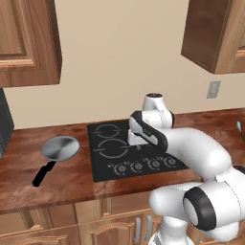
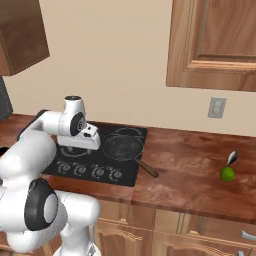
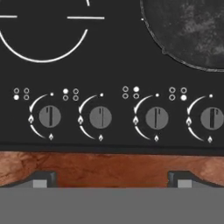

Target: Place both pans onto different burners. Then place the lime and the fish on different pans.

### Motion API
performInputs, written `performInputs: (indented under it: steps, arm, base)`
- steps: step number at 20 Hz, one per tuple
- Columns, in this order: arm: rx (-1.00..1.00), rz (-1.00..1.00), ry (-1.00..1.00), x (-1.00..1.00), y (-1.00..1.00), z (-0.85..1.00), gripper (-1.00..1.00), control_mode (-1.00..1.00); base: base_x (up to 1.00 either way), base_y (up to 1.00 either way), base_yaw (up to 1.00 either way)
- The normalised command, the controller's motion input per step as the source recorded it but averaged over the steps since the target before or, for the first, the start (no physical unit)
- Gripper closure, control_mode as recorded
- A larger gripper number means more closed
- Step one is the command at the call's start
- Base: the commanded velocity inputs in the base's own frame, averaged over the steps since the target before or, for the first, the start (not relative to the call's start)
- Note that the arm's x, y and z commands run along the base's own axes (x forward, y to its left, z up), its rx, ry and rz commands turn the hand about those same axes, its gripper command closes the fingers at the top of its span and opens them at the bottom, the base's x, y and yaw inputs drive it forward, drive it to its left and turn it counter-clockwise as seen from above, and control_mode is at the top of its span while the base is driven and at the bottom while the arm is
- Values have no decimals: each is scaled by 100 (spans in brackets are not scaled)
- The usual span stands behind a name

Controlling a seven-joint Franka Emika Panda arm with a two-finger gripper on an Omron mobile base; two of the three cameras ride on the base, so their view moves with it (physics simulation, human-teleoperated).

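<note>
The shiny silver pan lies on the wooden counter left of the black cooktop, its black handle pointing to the front left. The dark pan rests on a right-hand burner, handle toward the front right; its rim shows at the upper right of the hand view. The left burners are bare. A lime sits far right on the counter, with the slim silvery fish just behind it. My gripper hangs open above the cooktop's front edge and knobs, holding nothing.
Four knobs line the cooktop's front. Wooden wall cabinets hang above on both sides, and a wall socket sits behind the counter. A dark appliance stands at the far left.
</note>
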Motion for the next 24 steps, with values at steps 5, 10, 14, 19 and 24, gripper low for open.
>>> performInputs:
  steps: [5, 10, 14, 19, 24]
  arm:
    - [-1, 0, 13, 51, 67, -2, -100, -100]
    - [-2, -1, 21, 35, 81, 0, -100, -100]
    - [0, -3, 20, 14, 84, -6, -100, -100]
    - [0, -3, 16, 18, 73, -3, -100, -100]
    - [-5, -2, 2, 26, 68, -16, -100, -100]
  base:
    - [0, 0, 0]
    - [0, 0, 0]
    - [0, 0, 0]
    - [0, 0, 0]
    - [0, 0, 0]
